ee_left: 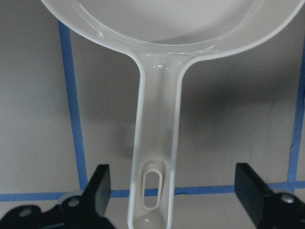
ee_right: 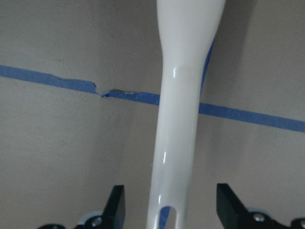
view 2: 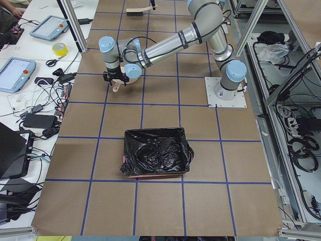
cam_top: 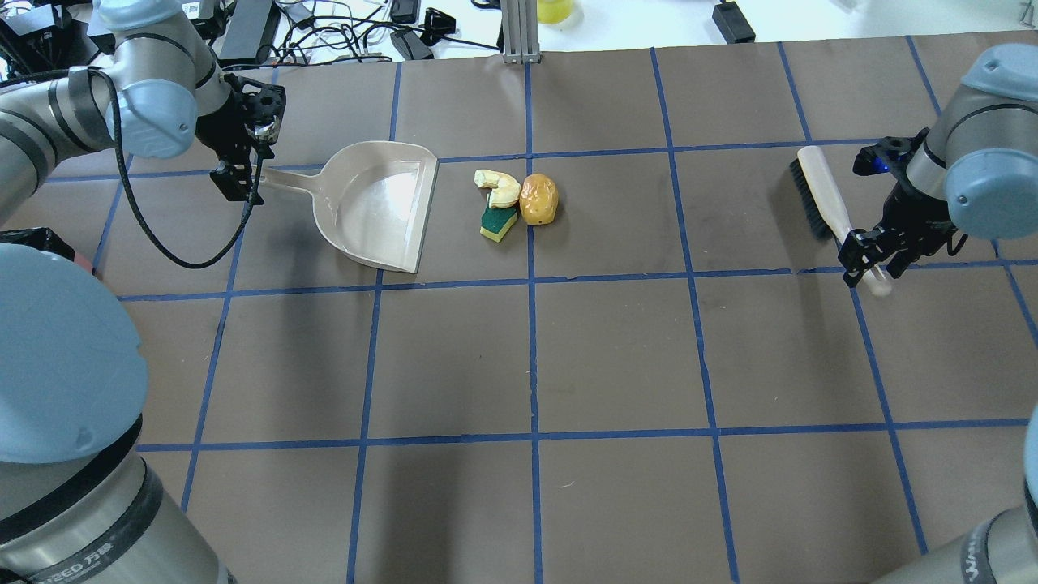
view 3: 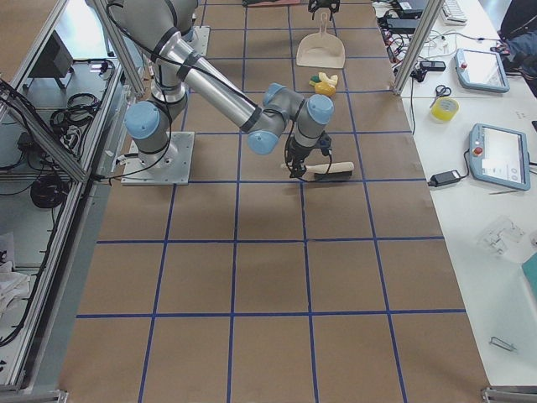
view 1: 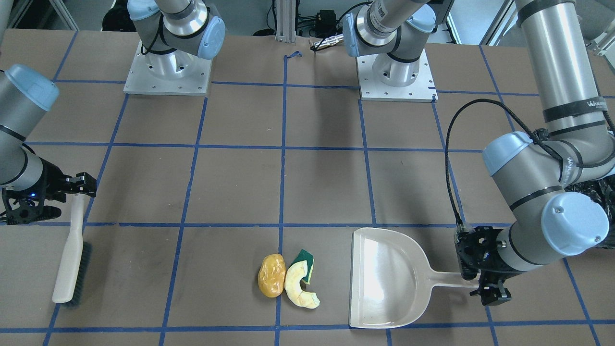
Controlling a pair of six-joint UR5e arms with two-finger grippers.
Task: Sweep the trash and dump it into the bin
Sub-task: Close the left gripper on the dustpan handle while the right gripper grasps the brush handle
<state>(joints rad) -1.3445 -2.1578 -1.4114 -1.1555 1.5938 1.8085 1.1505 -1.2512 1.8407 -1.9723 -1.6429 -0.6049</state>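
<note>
Where the trash lies: the golden-brown lump (view 1: pixel 272 275), cream crescent (view 1: pixel 298 287) and yellow-and-green sponge (view 1: pixel 306 264) are bunched together, touching, on the table (view 1: pixel 240 182) near the dustpan's mouth.
Dustpan (view 1: pixel 384 278): laid flat, its open mouth turned toward the trash.
Left gripper (ee_left: pixel 174 183): spread wide, one finger on each side of the dustpan handle, nothing clamped.
Right gripper (ee_right: pixel 172 202): held wide astride the brush handle, gaps seen on both sides.
Brush (view 1: pixel 72 254): laid well apart from the trash.
Bin (view 2: pixel 153 132): lined with black plastic, set at the table's left end, well apart from the dustpan.
</note>
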